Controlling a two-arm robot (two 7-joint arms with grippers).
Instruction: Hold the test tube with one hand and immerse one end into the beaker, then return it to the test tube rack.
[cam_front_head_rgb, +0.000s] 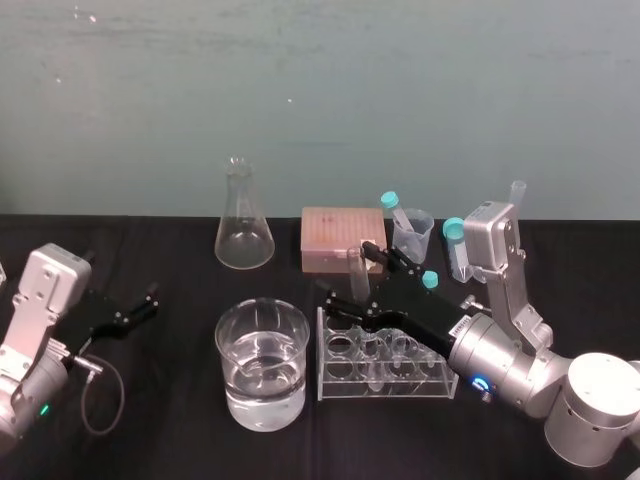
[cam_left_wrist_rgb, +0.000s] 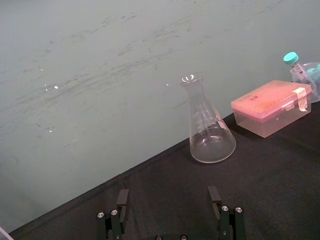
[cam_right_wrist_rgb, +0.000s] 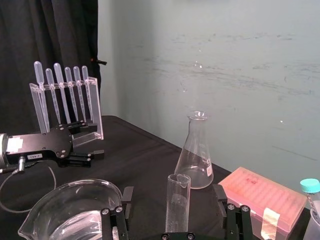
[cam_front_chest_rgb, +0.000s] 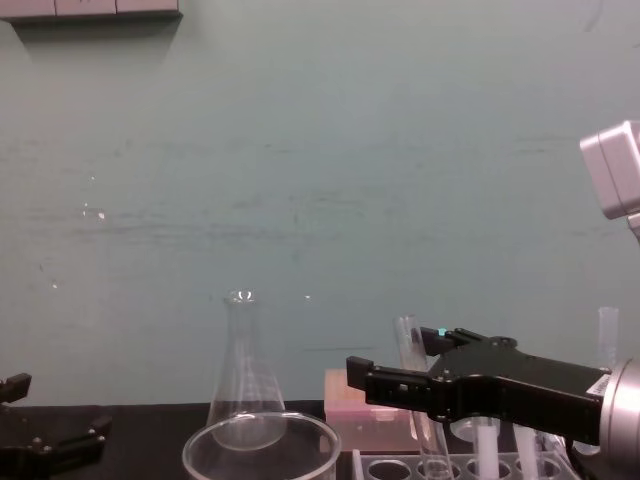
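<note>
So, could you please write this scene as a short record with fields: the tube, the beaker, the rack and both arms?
test tube: standing in the rack
right gripper: jaws open, one on each side of the test tube, with a gap on both sides
left gripper: jaws open, parked at the table's left
beaker: left of the rack, holds clear liquid
task step: grasp not yet made

I log, head view: beaker (cam_front_head_rgb: 232, 368) lower centre; test tube rack (cam_front_head_rgb: 385, 389) just right of it; flask (cam_front_head_rgb: 243, 225) behind beaker, box (cam_front_head_rgb: 343, 238) behind rack; test tube (cam_front_head_rgb: 359, 270) upright over rack's left end, centre frame.
</note>
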